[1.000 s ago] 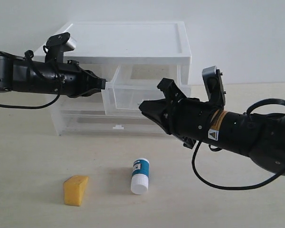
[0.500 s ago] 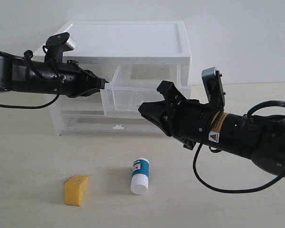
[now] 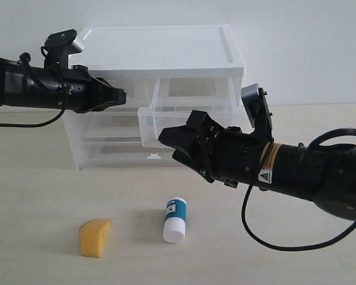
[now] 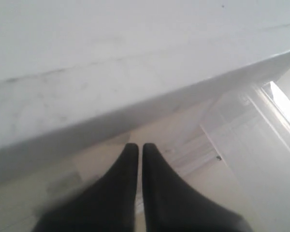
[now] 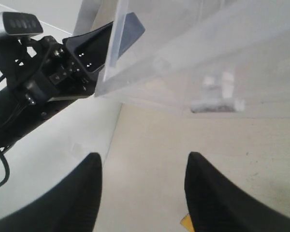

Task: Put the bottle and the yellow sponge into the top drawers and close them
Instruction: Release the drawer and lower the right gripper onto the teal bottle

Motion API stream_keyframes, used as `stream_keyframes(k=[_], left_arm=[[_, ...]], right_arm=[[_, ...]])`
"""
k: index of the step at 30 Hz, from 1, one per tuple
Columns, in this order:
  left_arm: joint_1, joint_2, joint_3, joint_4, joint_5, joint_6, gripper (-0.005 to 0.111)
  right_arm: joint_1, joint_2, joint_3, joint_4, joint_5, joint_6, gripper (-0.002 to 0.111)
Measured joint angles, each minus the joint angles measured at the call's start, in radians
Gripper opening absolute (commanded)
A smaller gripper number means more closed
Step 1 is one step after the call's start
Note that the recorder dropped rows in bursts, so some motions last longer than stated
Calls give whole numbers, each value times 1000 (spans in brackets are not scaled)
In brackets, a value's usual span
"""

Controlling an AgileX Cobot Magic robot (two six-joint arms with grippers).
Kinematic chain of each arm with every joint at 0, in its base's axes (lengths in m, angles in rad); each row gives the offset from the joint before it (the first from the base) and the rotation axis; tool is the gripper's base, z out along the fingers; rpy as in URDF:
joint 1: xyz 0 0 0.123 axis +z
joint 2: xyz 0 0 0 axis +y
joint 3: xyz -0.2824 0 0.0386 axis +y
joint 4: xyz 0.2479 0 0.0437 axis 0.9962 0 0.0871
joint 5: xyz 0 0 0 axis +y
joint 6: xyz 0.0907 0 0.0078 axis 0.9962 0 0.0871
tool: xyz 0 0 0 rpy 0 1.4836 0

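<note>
The right top drawer (image 3: 166, 116) stands open. The bottle (image 3: 175, 219) lies on the desk (image 3: 35, 196) at 6 o'clock from the right end effector (image 3: 168, 146), which is spread wide; lower straight and straddle the bottle's middle. The yellow sponge (image 3: 95, 237) sits at the bottle's 8 o'clock. The left end effector (image 3: 121, 95), pinched together, seems empty.

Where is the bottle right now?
Exterior view, lower centre: the bottle is on the table in front of the chest, just right of the yellow sponge.

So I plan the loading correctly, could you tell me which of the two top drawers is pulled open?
The right-hand top drawer: it juts forward out of the chest, while the left-hand one sits flush.
</note>
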Motion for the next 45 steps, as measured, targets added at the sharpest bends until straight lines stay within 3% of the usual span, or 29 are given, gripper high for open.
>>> stream_keyframes(k=[14, 26, 45], left_arm=[[9, -50, 49, 0, -46, -2, 4], [18, -122, 107, 4, -109, -8, 4], [18, -188, 175, 9, -95, -45, 4]], right_arm=[[0, 0, 0, -172, -24, 29, 47], [0, -8, 2, -271, 58, 83, 47], [0, -243, 250, -284, 111, 49, 47]])
